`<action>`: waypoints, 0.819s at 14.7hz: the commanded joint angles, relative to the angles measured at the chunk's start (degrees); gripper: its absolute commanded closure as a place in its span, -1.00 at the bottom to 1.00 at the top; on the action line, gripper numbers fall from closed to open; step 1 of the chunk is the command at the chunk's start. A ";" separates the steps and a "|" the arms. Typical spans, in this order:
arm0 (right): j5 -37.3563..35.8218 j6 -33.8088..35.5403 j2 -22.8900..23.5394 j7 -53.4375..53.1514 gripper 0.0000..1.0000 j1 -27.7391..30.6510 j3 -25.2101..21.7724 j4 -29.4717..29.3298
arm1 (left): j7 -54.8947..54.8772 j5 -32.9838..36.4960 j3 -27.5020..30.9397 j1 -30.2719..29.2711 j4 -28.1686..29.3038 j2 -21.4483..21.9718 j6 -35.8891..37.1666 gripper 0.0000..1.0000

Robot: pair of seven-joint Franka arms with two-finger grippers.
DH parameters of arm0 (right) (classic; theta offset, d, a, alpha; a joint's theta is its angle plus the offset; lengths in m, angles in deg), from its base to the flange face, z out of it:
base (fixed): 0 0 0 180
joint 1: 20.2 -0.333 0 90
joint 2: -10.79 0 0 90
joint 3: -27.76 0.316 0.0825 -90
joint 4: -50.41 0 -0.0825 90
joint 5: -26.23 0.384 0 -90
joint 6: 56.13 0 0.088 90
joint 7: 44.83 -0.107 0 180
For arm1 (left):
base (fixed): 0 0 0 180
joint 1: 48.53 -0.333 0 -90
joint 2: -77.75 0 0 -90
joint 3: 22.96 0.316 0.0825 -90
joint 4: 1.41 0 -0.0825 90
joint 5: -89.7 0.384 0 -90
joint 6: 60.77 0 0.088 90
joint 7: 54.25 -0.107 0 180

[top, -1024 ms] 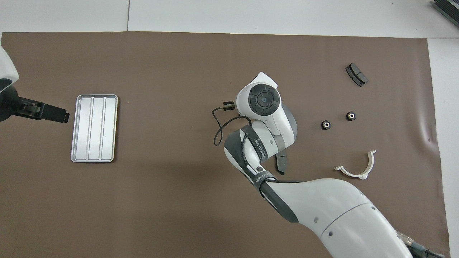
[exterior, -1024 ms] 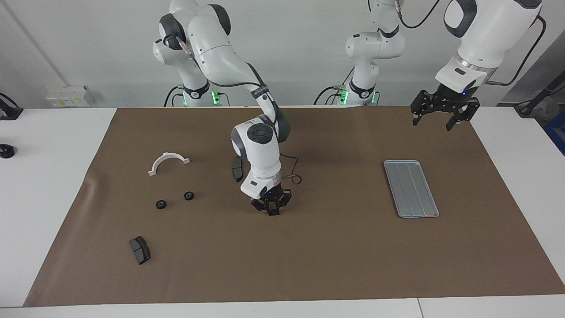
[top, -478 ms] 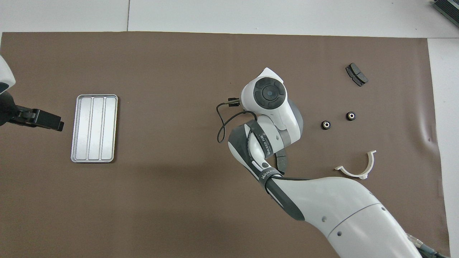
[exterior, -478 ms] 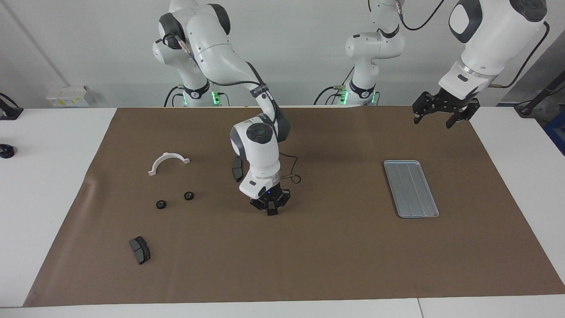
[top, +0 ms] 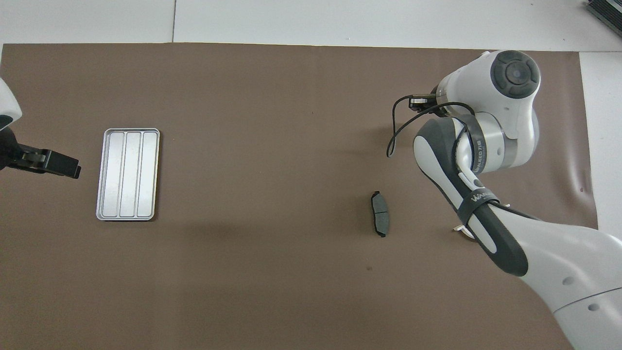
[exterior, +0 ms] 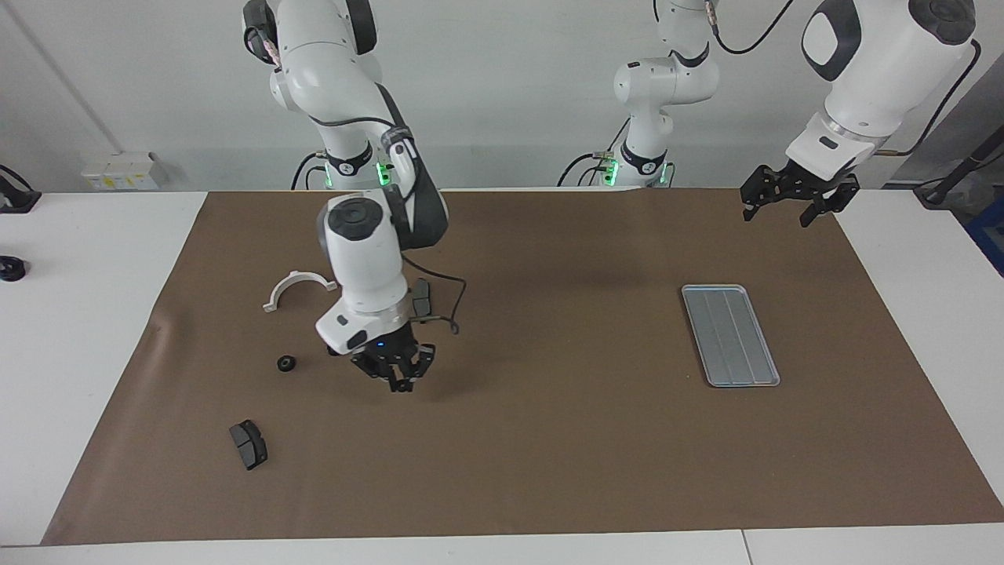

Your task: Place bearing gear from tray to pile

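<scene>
The silver-grey tray point(exterior: 729, 333) point(top: 127, 174) lies on the brown mat toward the left arm's end, and I see nothing in its grooves. One black gear of the pile point(exterior: 286, 362) shows on the mat toward the right arm's end. In the overhead view the right arm covers the pile. My right gripper point(exterior: 401, 382) hangs low over the mat beside that gear, partly closed with its fingertips a little apart. A bearing gear most likely sits between them. My left gripper point(exterior: 776, 216) waits open in the air, over the mat's end beside the tray.
A white half-ring point(exterior: 299, 288) lies nearer the robots than the gear. One dark brake pad point(exterior: 249, 444) lies near the mat's front corner, another point(exterior: 422, 299) point(top: 380, 219) beside the right wrist. A black cable point(top: 396, 131) loops off that wrist.
The right arm has swung from the middle of the mat toward its own end, carrying its partly closed gripper close to the pile and covering one gear. The left gripper drew back slightly.
</scene>
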 commanded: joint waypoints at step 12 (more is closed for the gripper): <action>0.88 -5.61 -3.53 -0.97 -1.00 4.70 0.79 7.04 | 0.65 -2.34 0.26 0.14 -5.20 -3.86 -2.80 -1.00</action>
